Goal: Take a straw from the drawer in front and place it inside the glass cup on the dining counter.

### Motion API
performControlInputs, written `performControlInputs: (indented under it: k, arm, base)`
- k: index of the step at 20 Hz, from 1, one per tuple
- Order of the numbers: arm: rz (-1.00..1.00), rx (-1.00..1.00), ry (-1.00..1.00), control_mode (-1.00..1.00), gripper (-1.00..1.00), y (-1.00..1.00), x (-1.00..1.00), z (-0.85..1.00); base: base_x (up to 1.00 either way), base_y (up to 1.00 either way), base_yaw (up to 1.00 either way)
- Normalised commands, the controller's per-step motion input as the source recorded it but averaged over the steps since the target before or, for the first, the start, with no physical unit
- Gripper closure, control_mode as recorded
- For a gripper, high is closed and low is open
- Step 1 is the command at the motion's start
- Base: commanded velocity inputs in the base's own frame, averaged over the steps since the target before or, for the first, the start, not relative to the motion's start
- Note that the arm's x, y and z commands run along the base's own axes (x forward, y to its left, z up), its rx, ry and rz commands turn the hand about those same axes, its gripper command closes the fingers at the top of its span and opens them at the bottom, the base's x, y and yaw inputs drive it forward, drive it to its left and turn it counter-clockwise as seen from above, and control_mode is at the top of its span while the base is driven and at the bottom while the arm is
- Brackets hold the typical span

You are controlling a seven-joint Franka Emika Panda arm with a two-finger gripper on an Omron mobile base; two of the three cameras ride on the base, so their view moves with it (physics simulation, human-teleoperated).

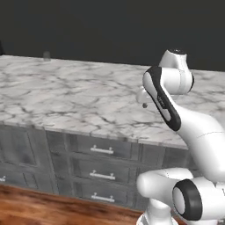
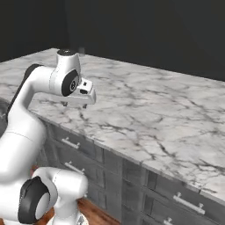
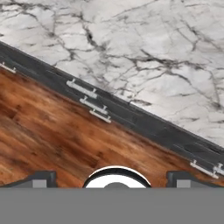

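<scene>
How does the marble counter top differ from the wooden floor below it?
The dining counter is white marble with grey veins, while the floor is reddish-brown wood with plank grain. The counter sits high, over grey drawers with silver handles; the floor lies low at their foot. The counter ends in a thick flat edge, whereas the floor runs on out of the picture. Both are flat, level surfaces.
</scene>
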Motion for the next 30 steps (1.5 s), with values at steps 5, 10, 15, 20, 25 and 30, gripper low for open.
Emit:
performControlInputs:
  k: [5,10,15,20,25,30]
  arm:
    - [0.00,0.00,0.00,1.00,-1.00,0.00,0.00,0.00]
    - [0.00,0.00,0.00,1.00,-1.00,0.00,0.00,0.00]
    - [0.00,0.00,0.00,1.00,-1.00,0.00,0.00,0.00]
    - [0.03,0.00,0.00,-1.00,-1.00,0.00,-0.04,0.00]
    - [0.01,-0.02,0.00,-1.00,-1.00,0.50,-0.16,-0.01]
    - [0.00,-0.18,0.00,-1.00,-1.00,1.00,-0.04,-0.16]
  base:
    - [-0.01,-0.83,0.46]
    - [0.00,-0.76,0.44]
    - [0.00,-0.58,0.36]
    - [-0.01,-0.14,0.15]
    - [0.00,0.00,0.00]
    - [0.00,0.00,0.00]
